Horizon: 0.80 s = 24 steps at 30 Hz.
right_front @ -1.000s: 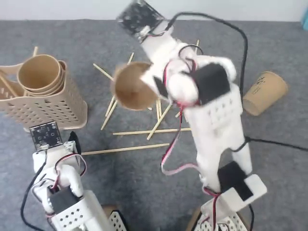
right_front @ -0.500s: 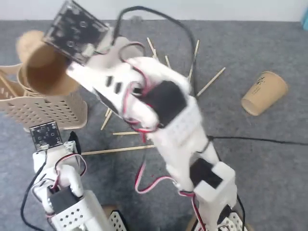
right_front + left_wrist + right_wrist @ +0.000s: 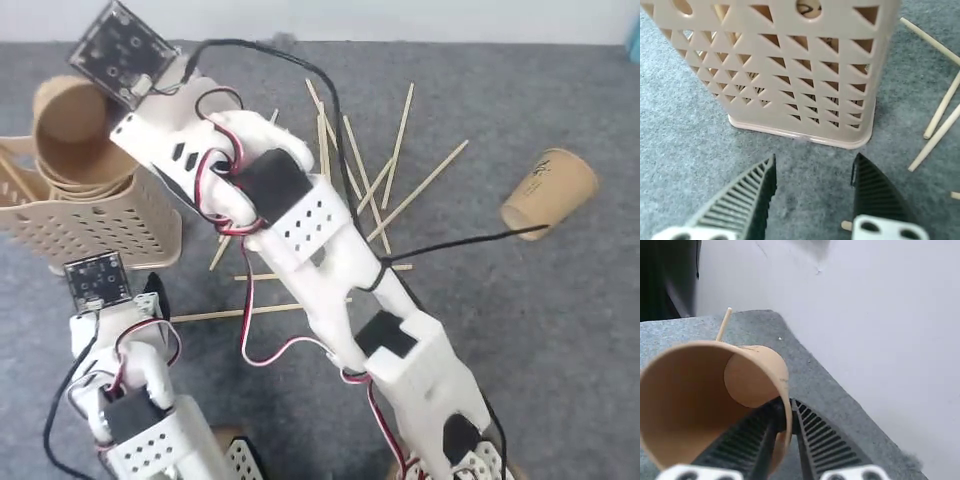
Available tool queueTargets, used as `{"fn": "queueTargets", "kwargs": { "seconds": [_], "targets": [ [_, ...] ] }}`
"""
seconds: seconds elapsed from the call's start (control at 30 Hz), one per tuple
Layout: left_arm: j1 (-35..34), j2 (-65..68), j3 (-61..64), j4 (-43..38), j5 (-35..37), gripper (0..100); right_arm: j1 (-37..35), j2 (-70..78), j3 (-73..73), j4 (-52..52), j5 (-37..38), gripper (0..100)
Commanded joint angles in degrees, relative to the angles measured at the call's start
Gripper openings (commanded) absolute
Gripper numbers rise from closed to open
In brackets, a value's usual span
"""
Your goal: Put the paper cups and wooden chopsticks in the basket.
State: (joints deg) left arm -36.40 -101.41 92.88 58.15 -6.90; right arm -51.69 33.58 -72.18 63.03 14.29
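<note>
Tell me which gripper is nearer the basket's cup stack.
Right. The right gripper holds a paper cup over the stack; the left gripper sits low by the basket's base.

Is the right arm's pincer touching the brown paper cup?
Touching. The right wrist view shows the right pincer closed on the wall of the brown paper cup, one finger inside, one outside.

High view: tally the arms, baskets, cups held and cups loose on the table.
Arms: 2, left arm and right arm
Basket: 1
Held cup, in the right gripper: 1
Loose cup, lying on its side: 1
Total: 5
</note>
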Motion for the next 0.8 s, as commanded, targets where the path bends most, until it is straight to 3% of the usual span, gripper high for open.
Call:
{"fn": "queueTargets", "kwargs": {
  "seconds": [0.0,0.27,0.37,0.5,0.77],
  "targets": [
    [0.44,-0.26,-0.22,-1.58,-0.97,23,0.84,-0.13,-0.18,-1.36,-0.44,0.9],
    [0.44,-0.26,-0.22,-1.58,-0.97,23,0.75,0.57,0.26,1.54,-0.53,3.2],
    [0.35,-0.26,-0.22,-1.49,-0.97,23,0.84,1.63,0.70,1.80,-2.02,13.5],
    [0.35,-0.26,-0.22,-1.49,-0.97,23,1.89,-0.22,-1.23,1.71,-10.29,25.4],
    [0.35,-0.26,-0.13,-1.49,-0.97,23,3.47,-5.32,-9.23,8.04,-12.31,25.9]
  ]
}}
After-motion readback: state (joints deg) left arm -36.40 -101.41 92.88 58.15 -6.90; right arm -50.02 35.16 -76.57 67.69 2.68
